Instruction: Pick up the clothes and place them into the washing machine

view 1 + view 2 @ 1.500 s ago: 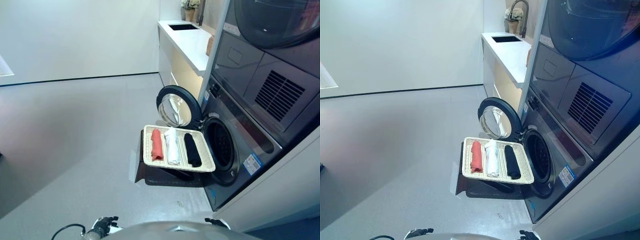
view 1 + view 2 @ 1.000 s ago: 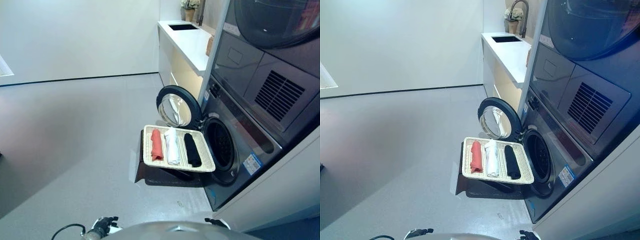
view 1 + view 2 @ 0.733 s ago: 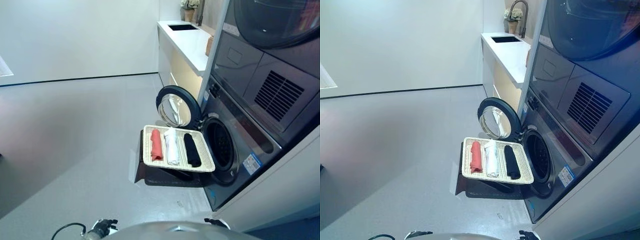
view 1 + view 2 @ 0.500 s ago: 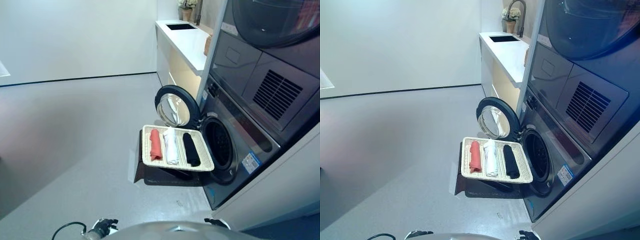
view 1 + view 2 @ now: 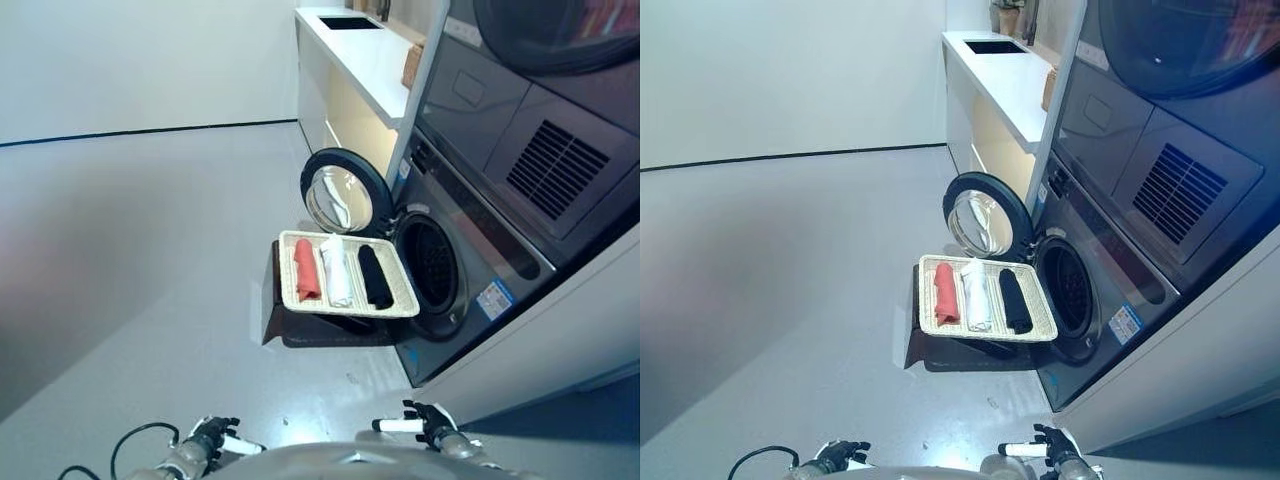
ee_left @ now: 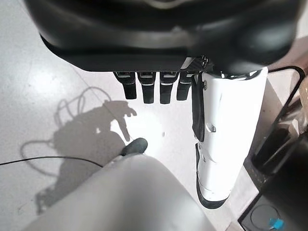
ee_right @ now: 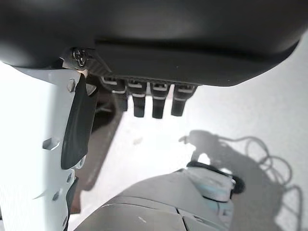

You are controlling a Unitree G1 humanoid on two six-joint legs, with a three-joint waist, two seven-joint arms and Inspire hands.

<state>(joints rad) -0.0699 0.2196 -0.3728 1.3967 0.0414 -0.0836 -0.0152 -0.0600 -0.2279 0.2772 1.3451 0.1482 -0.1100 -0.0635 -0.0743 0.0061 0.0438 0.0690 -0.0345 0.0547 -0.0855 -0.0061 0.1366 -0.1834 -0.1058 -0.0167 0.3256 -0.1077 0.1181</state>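
Observation:
A shallow wicker basket rests on a low dark brown box beside the washing machine. In it lie a red roll, a white roll and a black roll of clothes. The machine's round door stands open and the drum opening is dark. My left hand and right hand hang low at the bottom of the eye views, far from the basket. Both are open and empty, fingers straight in the left wrist view and the right wrist view.
A white counter with a sink runs along the wall behind the machine. A dryer is stacked above the washer. Grey floor stretches to the left of the box.
The camera has tilted down and shifted, so the basket and machine sit a little higher and to the left. Both hands now show at the bottom edge. Basket and clothes are unmoved.

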